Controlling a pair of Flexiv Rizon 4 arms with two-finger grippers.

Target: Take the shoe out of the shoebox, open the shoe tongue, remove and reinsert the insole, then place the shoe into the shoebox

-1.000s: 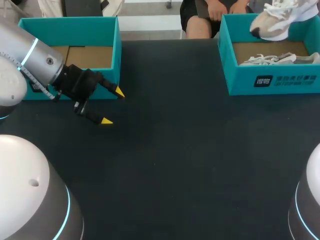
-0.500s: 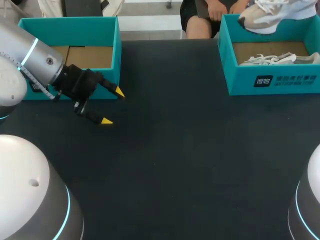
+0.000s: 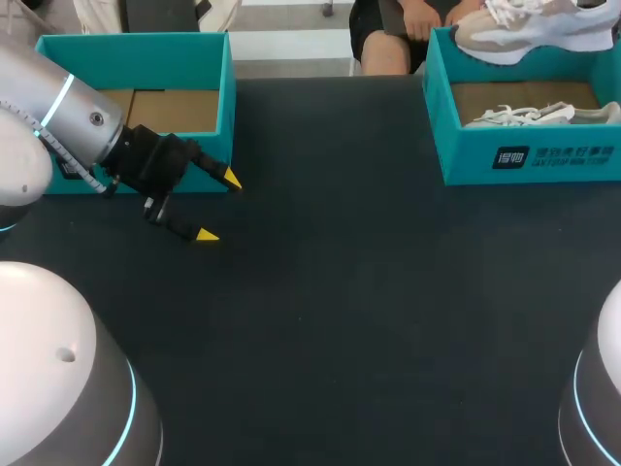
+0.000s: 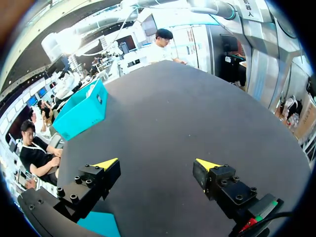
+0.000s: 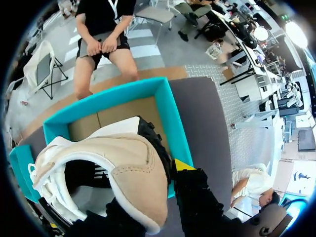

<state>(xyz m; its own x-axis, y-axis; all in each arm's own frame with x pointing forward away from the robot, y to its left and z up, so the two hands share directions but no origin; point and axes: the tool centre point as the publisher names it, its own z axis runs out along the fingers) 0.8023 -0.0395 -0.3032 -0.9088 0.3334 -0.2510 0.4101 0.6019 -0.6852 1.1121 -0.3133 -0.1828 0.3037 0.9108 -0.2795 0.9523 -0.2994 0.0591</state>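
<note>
We hold the shoe [image 3: 536,29] above its shoebox [image 3: 464,163].
Our right gripper [image 5: 117,196] grips the beige-and-white shoe over the teal shoebox, whose front bears a black printed label [image 3: 555,156]; a second shoe [image 3: 543,115] lies inside. Our left gripper [image 3: 218,206] hangs spread wide above the dark worktop [image 3: 369,291], beside another teal box [image 3: 228,92].

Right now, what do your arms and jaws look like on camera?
My left arm has rounded silver-grey links with a glowing cyan ring, and a pale cable runs beside its black wrist. Its jaws are black bolted blocks ending in yellow wedge tips. Of my right arm, the head view shows only a pale grey rounded link with a cyan ring. Its jaws are black, with one yellow tip visible.
</note>
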